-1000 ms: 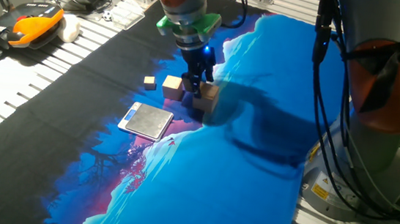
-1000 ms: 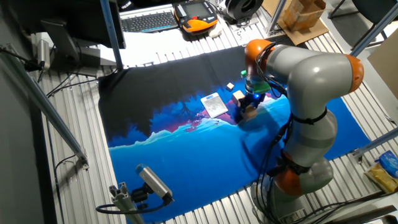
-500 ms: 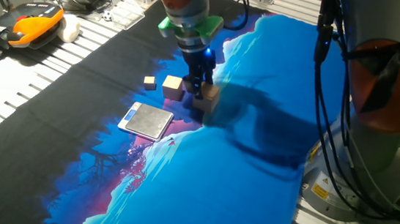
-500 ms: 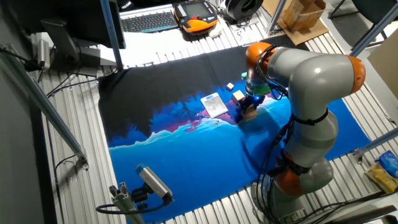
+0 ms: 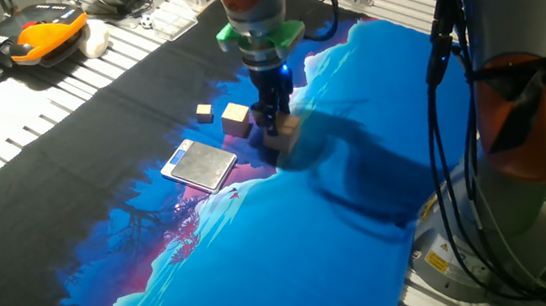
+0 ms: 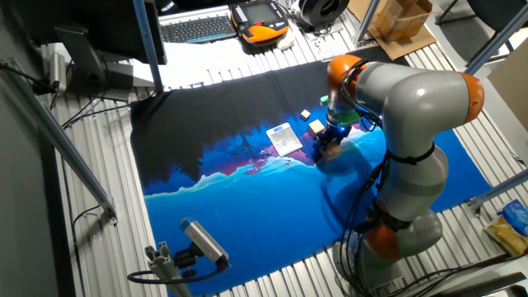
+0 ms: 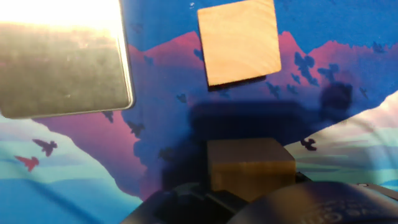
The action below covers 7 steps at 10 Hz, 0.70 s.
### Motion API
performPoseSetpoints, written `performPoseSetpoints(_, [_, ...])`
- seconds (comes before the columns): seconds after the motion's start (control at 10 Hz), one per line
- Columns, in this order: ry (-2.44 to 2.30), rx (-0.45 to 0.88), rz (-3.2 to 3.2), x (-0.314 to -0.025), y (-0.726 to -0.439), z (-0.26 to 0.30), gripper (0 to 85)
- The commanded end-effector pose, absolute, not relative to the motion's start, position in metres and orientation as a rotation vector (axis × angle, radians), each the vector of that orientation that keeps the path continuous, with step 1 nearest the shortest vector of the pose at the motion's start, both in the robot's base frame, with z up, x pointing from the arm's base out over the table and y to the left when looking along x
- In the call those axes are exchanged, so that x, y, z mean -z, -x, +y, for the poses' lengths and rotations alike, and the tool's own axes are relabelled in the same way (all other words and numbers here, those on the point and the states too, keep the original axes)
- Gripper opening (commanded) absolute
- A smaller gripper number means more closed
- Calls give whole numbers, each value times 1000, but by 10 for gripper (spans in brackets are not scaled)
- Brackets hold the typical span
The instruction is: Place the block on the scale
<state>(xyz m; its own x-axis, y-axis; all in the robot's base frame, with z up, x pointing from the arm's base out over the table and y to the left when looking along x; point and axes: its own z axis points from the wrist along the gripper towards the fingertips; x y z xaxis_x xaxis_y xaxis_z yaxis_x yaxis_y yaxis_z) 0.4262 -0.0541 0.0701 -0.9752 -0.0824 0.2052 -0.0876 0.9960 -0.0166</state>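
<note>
- Three wooden cubes sitting on the blue-and-black cloth: tiny cube furthest left, medium cube next.
- Lying flat below those, front-left: the scale, nothing on its plate.
- Sitting just right of the medium cube, still on the cloth, apart from the scale: the block.
- Hanging right over the block: gripper, fingers looking clamped on it in hand view, block between them.

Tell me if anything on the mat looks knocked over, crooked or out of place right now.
Nothing stands out. The scale lies flat on the mat with nothing on it, the medium cube and the tiny cube sit upright beside it, and the gripper is down at the block.
</note>
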Motion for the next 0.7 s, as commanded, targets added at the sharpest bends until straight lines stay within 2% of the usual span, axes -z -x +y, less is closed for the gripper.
performPoseSetpoints(0.0, [-116,-37,-2923,-81,-430,-54,0])
performPoseSetpoints(0.2, [-56,-20,-2913,-102,-438,-50,0])
performPoseSetpoints(0.6, [138,68,-2932,-114,-446,-37,0])
